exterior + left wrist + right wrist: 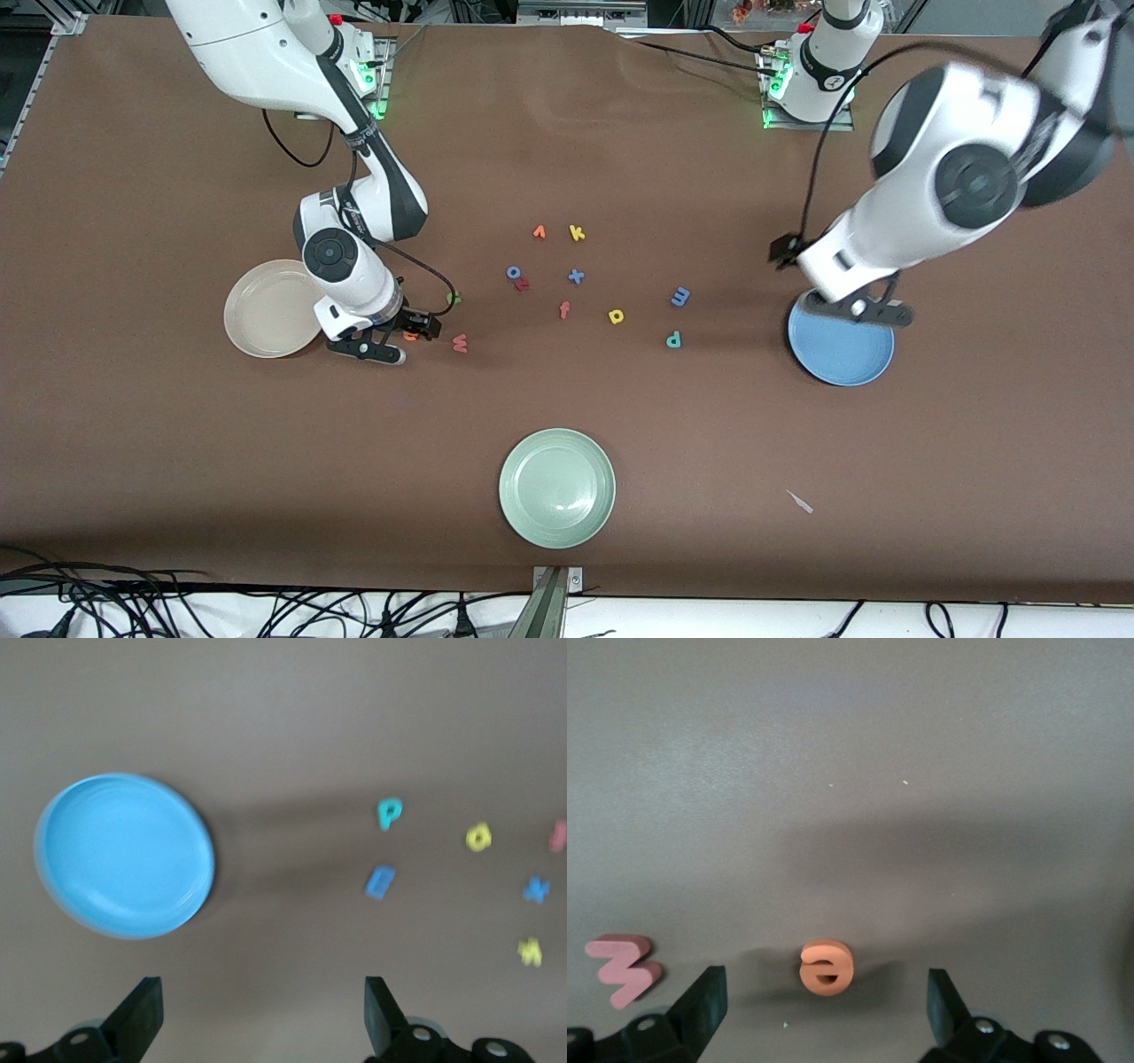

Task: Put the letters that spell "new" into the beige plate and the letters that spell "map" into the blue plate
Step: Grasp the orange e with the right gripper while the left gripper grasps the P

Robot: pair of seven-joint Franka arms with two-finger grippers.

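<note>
My right gripper (403, 339) (824, 974) is open low over the orange e (826, 964), which lies between its fingers untouched. The pinkish-red w (459, 342) (622, 967) lies beside it, and the green n (454, 299) a little farther from the front camera. The beige plate (273, 308) sits at the right arm's end. My left gripper (855, 307) (261, 985) hangs open and empty over the rim of the blue plate (842, 350) (124, 855). The blue m (680, 297) (380, 882), teal p (673, 338) (389, 812) and yellow a (617, 316) (478, 836) lie on the table mid-way.
A pale green plate (556, 487) sits near the front edge. Other letters lie mid-table: orange v (539, 232), yellow k (577, 233), blue o (514, 272), blue x (576, 276), red-orange f (563, 309). A small white scrap (800, 501) lies toward the front.
</note>
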